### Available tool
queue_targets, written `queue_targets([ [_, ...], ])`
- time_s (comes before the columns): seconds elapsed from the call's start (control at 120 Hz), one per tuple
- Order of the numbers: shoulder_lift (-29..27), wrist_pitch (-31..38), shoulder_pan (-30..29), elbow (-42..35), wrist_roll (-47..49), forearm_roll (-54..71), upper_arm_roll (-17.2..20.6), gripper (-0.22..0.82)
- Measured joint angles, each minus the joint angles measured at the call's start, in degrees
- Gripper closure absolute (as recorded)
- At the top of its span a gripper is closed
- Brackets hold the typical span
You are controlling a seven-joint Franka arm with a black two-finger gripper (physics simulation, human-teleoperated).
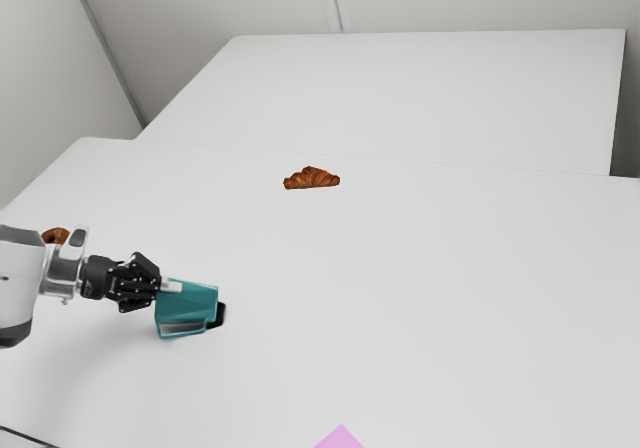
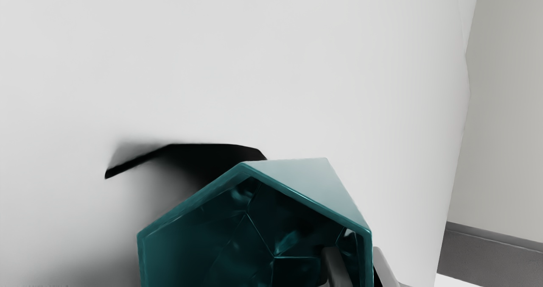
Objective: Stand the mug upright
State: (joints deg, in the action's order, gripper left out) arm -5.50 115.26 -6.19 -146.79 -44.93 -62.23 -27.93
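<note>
The teal, many-sided mug (image 1: 187,308) lies on its side on the white table (image 1: 420,298) in the exterior view, its open end facing the gripper (image 1: 170,286). In the wrist view the mouth of the mug (image 2: 254,167) faces the camera and its dark inside shows. My gripper (image 2: 358,253) is shut on the mug's side wall, one finger inside the mouth and the other against the outside. A black patch touches the mug's far end; whether it is a handle or shadow I cannot tell.
A croissant (image 1: 311,178) lies farther back on the table. Another brown pastry (image 1: 55,236) is partly behind the arm at the exterior view's left. A pink patch (image 1: 341,438) shows at the bottom edge. Behind stands another white surface (image 1: 400,93).
</note>
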Motion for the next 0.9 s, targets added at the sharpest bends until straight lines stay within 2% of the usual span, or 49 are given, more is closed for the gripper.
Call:
queue_targets([
  [0.233,-1.40,0.68,0.03,0.48,1.34,0.20,1.14,0.77],
  [0.342,-3.23,0.78,-0.04,1.32,1.83,0.54,2.80,0.76],
  [0.408,-3.99,0.78,0.01,5.93,2.54,4.51,4.35,0.75],
  [0.508,-3.34,0.39,0.40,17.01,4.69,17.83,8.62,0.76],
  [0.608,3.03,-0.51,1.91,28.76,7.20,31.53,13.42,0.76],
  [0.767,19.00,-3.62,7.67,47.92,12.10,45.03,14.69,0.76],
  [0.825,23.43,-4.49,9.36,51.46,14.04,47.21,14.74,0.76],
  [0.9,26.20,-5.28,10.32,52.62,16.42,48.85,14.75,0.76],
])
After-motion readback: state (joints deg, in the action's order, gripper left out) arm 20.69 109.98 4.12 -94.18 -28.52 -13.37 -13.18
